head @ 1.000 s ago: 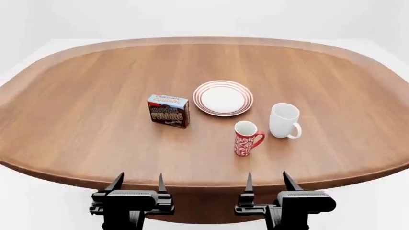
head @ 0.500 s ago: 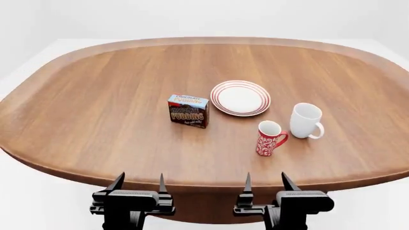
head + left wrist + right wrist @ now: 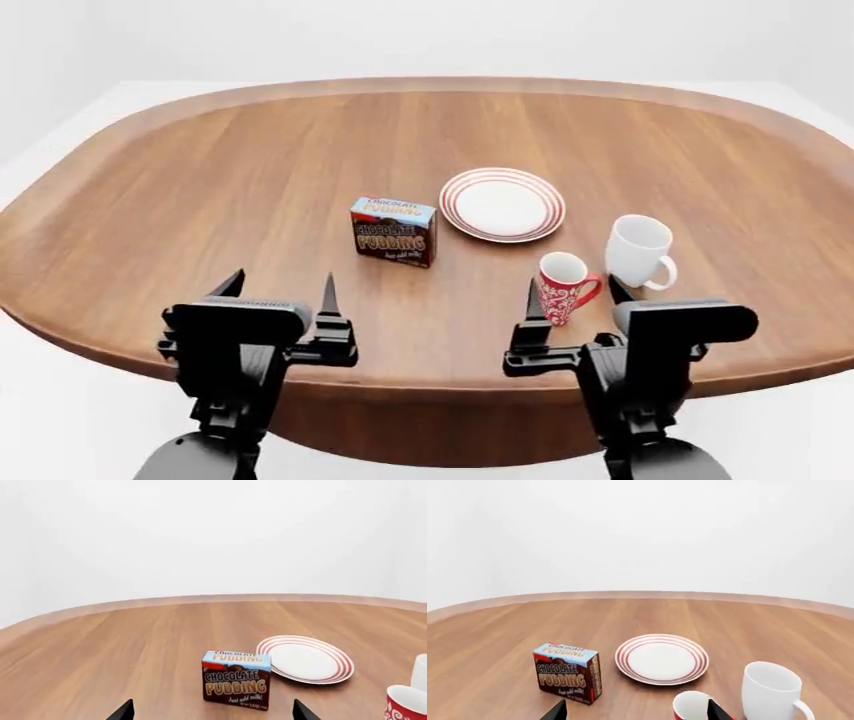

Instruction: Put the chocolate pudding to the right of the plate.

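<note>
A broad oval wooden table [image 3: 200,190] fills your view, with plain white walls behind it. On it the chocolate pudding [image 3: 394,231] stands upright just beside the plate [image 3: 502,204], on the plate's left and a little nearer to you, apart from it by a narrow strip of wood. That is the wrong side, so nothing of the task is done yet — the carton sits untouched.

Right of the plate and nearer to you stands a white mug [image 3: 639,252], and beside that, in front of the plate, a red patterned mug [image 3: 562,287]. The wood directly to the plate's right, beyond the white mug, looks bare, so I judge the carton could go there.

Your left gripper [image 3: 278,290] hangs over the near edge, well short of the plate, its prongs spread and empty. Your right gripper [image 3: 577,296] is likewise parted and holds nothing; from the head view its tips overlap the red mug, though I cannot tell whether they touch it.

Everything is left — reach for the carton, grasp it, carry it past or over the plate, and set it down clear of both mugs.
</note>
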`<state>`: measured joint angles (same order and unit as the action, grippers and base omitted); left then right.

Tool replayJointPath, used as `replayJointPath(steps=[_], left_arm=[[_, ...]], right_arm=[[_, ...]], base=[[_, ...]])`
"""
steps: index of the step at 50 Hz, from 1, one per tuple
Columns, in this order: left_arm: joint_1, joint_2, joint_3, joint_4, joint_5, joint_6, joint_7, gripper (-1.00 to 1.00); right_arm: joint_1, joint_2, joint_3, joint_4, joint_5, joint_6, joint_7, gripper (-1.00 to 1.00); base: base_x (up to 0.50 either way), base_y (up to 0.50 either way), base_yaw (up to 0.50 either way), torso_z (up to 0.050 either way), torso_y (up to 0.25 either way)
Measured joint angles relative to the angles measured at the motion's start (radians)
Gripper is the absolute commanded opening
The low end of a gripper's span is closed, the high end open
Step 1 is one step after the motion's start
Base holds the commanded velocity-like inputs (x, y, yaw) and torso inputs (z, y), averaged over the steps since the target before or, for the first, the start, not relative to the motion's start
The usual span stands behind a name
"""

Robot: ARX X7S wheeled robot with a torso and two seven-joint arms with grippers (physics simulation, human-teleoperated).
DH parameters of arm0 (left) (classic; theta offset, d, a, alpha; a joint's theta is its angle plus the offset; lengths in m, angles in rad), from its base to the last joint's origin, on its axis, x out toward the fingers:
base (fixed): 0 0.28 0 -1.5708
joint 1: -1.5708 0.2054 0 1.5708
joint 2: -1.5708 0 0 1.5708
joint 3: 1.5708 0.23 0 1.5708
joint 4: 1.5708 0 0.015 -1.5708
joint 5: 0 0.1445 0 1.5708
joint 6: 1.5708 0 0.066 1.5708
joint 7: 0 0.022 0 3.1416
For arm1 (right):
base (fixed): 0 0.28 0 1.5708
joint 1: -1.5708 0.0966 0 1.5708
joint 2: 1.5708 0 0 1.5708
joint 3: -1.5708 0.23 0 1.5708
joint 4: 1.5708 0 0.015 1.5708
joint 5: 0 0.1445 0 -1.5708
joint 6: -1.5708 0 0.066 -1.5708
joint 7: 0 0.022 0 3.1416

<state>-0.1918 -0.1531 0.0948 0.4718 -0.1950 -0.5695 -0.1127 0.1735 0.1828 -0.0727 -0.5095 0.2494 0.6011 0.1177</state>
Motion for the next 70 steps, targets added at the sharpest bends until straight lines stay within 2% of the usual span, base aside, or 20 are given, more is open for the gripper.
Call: replayJointPath(steps=[20,70], left_arm=[[-0.041,-0.014,0.006,0.045,-0.027,-0.070,-0.013,1.00],[-0.044,-0.038,0.027,0.009,-0.039,-0.025,-0.045,1.00]], right_arm=[[0.036,0.030,0.000,-0.073,0.033,0.079,0.005,1.00],[0.025,0.047,-0.013,-0.036,0.045,0.034,0.025,1.00]], base=[[0.49,0.00,0.00,0.000,0.000],[0.50,0.00,0.00,0.000,0.001]])
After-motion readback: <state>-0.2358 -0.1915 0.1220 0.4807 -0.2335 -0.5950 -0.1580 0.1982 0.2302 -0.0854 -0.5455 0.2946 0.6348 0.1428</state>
